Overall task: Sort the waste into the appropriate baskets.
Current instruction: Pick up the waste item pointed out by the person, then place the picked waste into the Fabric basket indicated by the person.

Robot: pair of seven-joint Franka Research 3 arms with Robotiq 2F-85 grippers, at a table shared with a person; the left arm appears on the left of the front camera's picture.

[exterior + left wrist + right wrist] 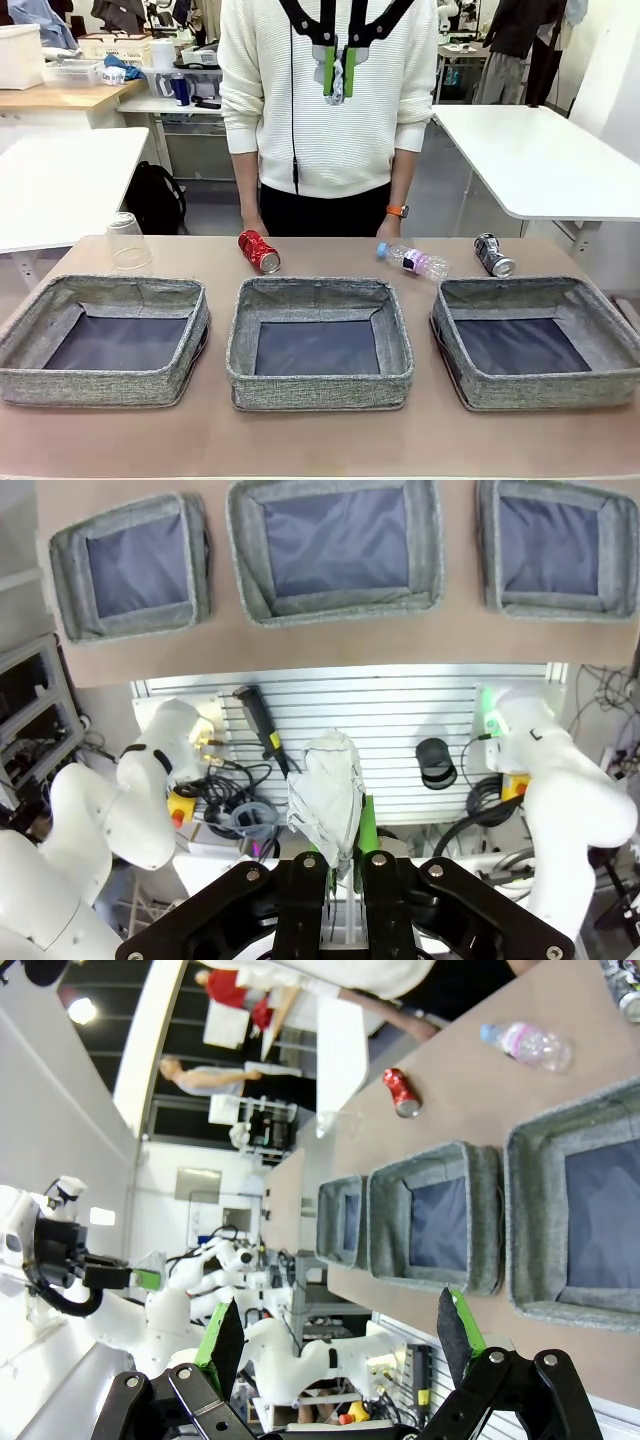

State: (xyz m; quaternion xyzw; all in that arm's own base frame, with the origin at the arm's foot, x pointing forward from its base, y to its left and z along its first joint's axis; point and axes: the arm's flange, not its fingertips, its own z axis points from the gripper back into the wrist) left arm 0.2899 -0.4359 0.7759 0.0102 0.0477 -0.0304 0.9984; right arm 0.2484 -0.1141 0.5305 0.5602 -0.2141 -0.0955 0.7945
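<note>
Your left gripper [338, 88] is pinched tight on the wad [325, 785], raised high; right gripper [340, 1310] gapes wide, holding nothing.

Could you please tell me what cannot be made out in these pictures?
The dark can: print too small in the front view; cut off at the picture's corner in the right wrist view.
The bottle: label text too small, front view.
The paper wad: lower end hidden between the fingers of the left gripper, left wrist view.
</note>
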